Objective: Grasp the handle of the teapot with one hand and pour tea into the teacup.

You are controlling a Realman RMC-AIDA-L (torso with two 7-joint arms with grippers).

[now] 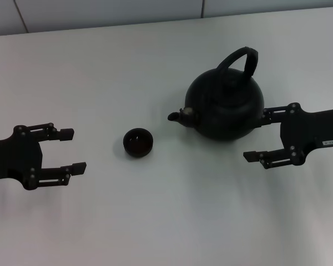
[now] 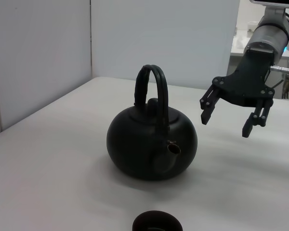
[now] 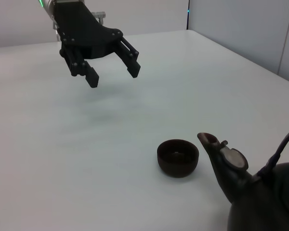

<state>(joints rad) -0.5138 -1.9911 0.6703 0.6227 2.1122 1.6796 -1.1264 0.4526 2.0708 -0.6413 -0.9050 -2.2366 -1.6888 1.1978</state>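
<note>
I have both arms reaching in low over the table from opposite sides, each with its fingers pointing toward the middle. My left gripper [image 1: 71, 150] hangs out on the left side with its two fingers spread wide apart and nothing between them; the right wrist view shows it raised clear of the surface. My right gripper [image 1: 260, 134] sits on the right, fingers likewise spread wide and holding nothing, and the left wrist view shows it hovering above the surface.
</note>
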